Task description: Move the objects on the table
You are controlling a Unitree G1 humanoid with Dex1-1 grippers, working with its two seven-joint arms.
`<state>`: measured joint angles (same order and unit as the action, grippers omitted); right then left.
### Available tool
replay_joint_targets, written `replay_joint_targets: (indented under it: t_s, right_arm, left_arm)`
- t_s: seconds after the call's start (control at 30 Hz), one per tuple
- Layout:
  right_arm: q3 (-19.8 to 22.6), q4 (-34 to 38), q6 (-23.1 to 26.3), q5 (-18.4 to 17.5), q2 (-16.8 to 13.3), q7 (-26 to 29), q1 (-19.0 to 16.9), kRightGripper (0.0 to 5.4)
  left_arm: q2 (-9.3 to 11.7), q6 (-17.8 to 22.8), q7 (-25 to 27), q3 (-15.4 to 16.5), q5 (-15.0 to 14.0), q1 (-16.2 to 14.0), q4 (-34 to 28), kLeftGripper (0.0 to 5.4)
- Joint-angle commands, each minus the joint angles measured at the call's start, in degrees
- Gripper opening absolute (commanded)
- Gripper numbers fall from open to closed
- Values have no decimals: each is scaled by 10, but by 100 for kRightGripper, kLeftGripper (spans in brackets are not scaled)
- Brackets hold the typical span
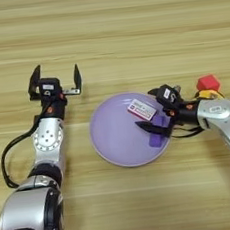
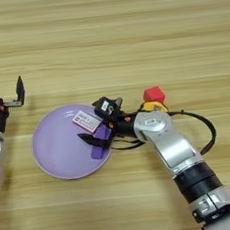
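Left eye view: the right gripper [image 1: 156, 113] reaches over the plate's [image 1: 114, 137] right rim, fingers spread, empty, one finger crossing over the purple bar [image 1: 158, 135] lying beside the box [image 1: 141, 109] on the plate. Red cube [image 1: 207, 83] and tape measure [image 1: 209, 95] sit right of the plate. Likely step: bar just placed or about to be pinched; next needs closing or withdrawing. Left gripper [image 1: 54, 80], spread, idles left of the plate.

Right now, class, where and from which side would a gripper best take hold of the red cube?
Grip the red cube across two opposite flat faces, coming straight down from above. Its top is clear, but the tape measure sits against its near side and the right gripper is busy over the plate nearby. The left gripper is open, far left.
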<state>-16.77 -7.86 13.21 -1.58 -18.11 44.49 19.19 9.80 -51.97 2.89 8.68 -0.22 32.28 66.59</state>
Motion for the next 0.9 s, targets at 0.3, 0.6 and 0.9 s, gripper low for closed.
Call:
replay_joint_targets:
  t_s: [0.3,0.6,0.9]
  right_arm:
    - [-14,-27,9,12,-9,10,8,537]
    - [-20,-43,-5,22,-9,14,12,537]
    - [-28,-62,11,30,-9,23,25,515]
  left_arm:
    - [-3,6,-6,-5,7,8,1,540]
    - [-5,5,-9,-8,8,7,-1,540]
    - [-6,6,-11,-9,8,9,1,540]
